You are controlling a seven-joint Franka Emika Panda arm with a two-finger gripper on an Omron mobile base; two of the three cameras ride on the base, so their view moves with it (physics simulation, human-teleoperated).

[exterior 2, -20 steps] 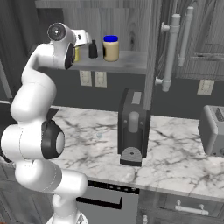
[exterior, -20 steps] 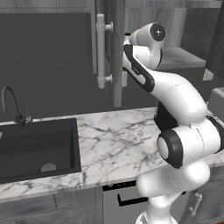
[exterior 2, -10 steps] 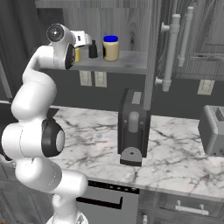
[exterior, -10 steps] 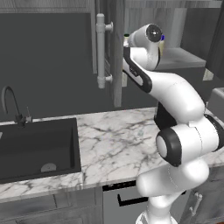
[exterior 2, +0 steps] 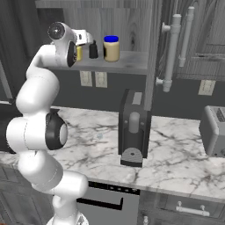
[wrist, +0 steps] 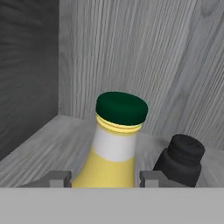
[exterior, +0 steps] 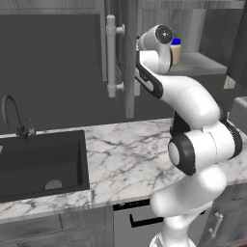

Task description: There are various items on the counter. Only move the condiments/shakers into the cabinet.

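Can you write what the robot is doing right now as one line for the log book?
stage: grasping item to remove it | end effector: around yellow bottle | where: cabinet shelf | beside: black shaker | also shelved: jar

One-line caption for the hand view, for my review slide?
Gripper straddles the yellow bottle on the cabinet shelf, black shaker beside it.

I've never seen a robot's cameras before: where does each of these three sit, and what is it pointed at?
Left base view: behind the arm's left, facing the sink and cabinet; arm at right.
Right base view: behind its right, facing the same cabinet and toaster; arm at left.
Hand view: on the hand, inside the cabinet; fingers flank the yellow bottle.
Both base views share the blue-lidded jar.
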